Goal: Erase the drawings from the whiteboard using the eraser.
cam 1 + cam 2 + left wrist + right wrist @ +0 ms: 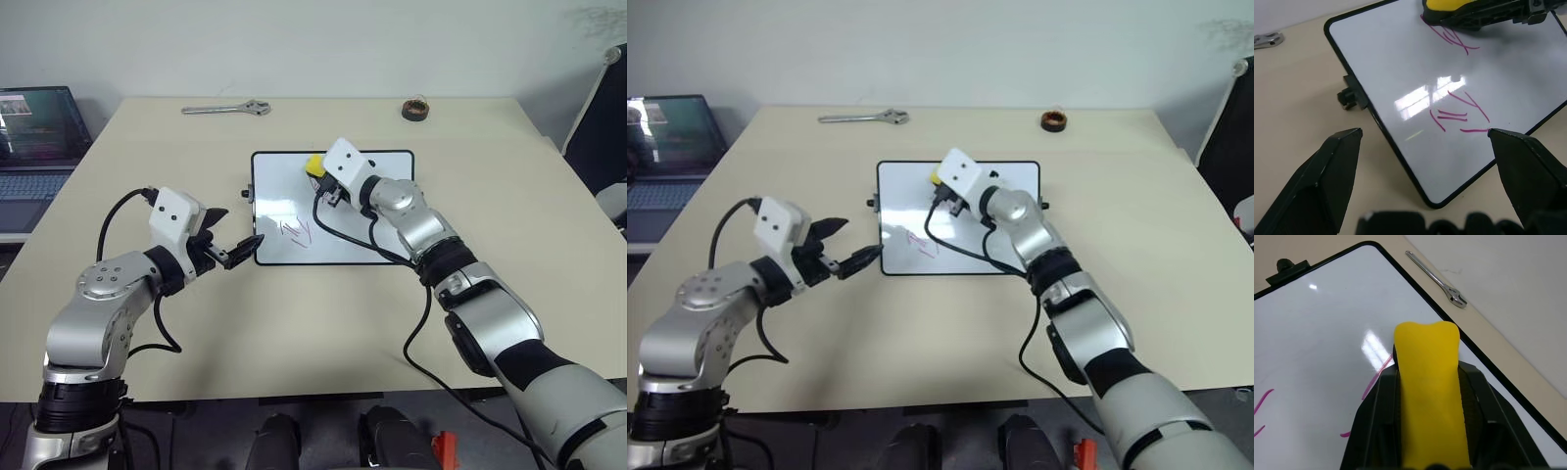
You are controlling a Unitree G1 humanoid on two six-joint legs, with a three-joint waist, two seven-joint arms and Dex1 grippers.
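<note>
Right wrist view has the right hand (1425,431) clamped shut on the eraser (1427,382), its yellow block pointing over the whiteboard (1312,347) near the board's far edge, with pink strokes of the drawings (1374,377) just beside the eraser's tip. Seen from the head, this hand (321,179) sits over the whiteboard's (284,191) far half, and another cluster of drawings (297,232) lies on the near half. At the whiteboard's near left corner, the left hand (238,253) hovers with fingers spread apart, holding nothing. Beyond the whiteboard on the surface (147,166) lie a wrench (227,110) and a dark roll (416,110), well apart. A laptop (34,147) sits left of the surface.
</note>
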